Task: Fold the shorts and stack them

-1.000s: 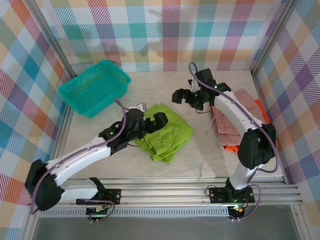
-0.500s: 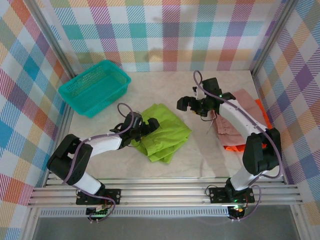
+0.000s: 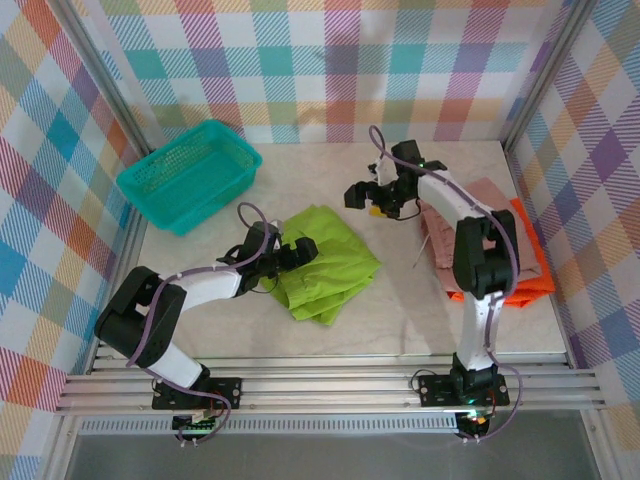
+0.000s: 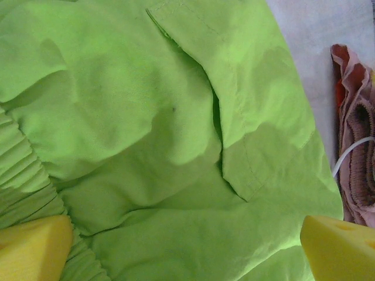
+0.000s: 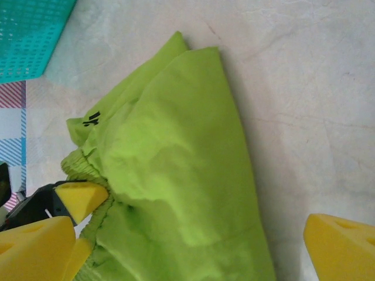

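1. The green shorts (image 3: pixel 328 268) lie mid-table, rumpled and partly doubled over. Their elastic waistband is on the left arm's side, and the dark logo (image 5: pixel 94 119) is near the far corner.
2. The pink shorts (image 3: pixel 450 255) overlap the orange shorts (image 3: pixel 528 275) at the right edge, well apart from the teal basket (image 3: pixel 190 172).
3. The left gripper (image 3: pixel 298 248) has its jaws fully apart and holds nothing. It sits low over the waistband edge, and the wrist view has green fabric spanning between its pads (image 4: pixel 32 249).
4. The right gripper (image 3: pixel 366 198) is also wide open and empty. It hovers over bare table just past the far edge of the green shorts.
5. My read is that the step in hand is getting a clean fold on the green pair.
6. The left should pinch the waistband itself, taking both layers rather than a loose top wrinkle.
7. The right should take the opposite hem corner. Pull taut before folding so the pocket flap lies flat.
8. Lift low and lay the fabric over edge to edge.
9. Risk: grabbing a single layer drags the pile and doesn't fold it.
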